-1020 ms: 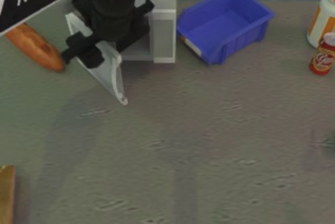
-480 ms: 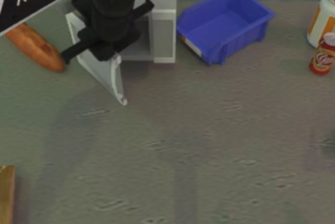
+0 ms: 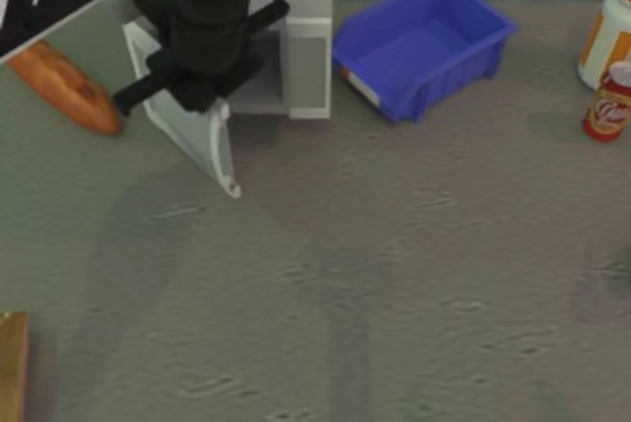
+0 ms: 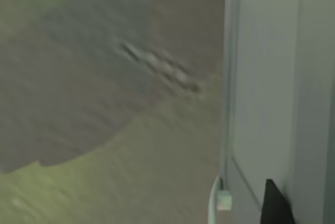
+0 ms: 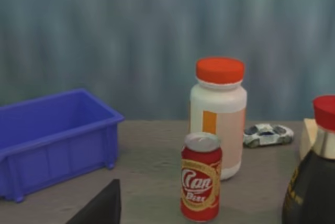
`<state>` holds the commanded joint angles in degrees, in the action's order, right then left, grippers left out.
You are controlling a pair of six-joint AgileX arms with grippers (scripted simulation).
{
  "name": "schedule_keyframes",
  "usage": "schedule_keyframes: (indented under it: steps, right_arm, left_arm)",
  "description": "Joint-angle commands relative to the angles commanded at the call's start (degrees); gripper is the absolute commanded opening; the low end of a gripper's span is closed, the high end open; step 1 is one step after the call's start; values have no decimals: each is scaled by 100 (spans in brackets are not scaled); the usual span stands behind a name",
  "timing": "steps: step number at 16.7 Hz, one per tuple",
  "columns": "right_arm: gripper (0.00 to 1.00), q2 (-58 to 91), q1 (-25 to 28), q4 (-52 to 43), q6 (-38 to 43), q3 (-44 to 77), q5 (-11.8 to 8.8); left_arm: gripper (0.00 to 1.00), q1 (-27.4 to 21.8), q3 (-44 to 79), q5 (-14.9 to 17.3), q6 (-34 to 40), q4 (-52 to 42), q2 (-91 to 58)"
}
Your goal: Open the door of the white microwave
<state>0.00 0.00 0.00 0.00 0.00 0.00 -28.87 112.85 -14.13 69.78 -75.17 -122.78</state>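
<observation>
Door (image 3: 195, 136) of the white microwave (image 3: 296, 42) is swung well outward, cavity exposed, left gripper (image 3: 187, 87) at its panel, jaw state indeterminable; further swing is judged optional.

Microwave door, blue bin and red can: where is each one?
door (image 3: 197, 141), top view, on its swung-out grey window panel.
blue bin (image 3: 424, 42), top view, on its bare inner floor.
red can (image 5: 201, 185), right wrist view, on its front label.
</observation>
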Motion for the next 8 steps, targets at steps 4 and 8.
schedule_keyframes:
  steps: [4, 8]
  right_arm:
    - [100, 0, 0, 0, 0, 0, 0]
    - [100, 0, 0, 0, 0, 0, 0]
  left_arm:
    - [0, 267, 934, 721, -197, -770, -366]
    - [0, 481, 1620, 1402, -421, -1431, -661]
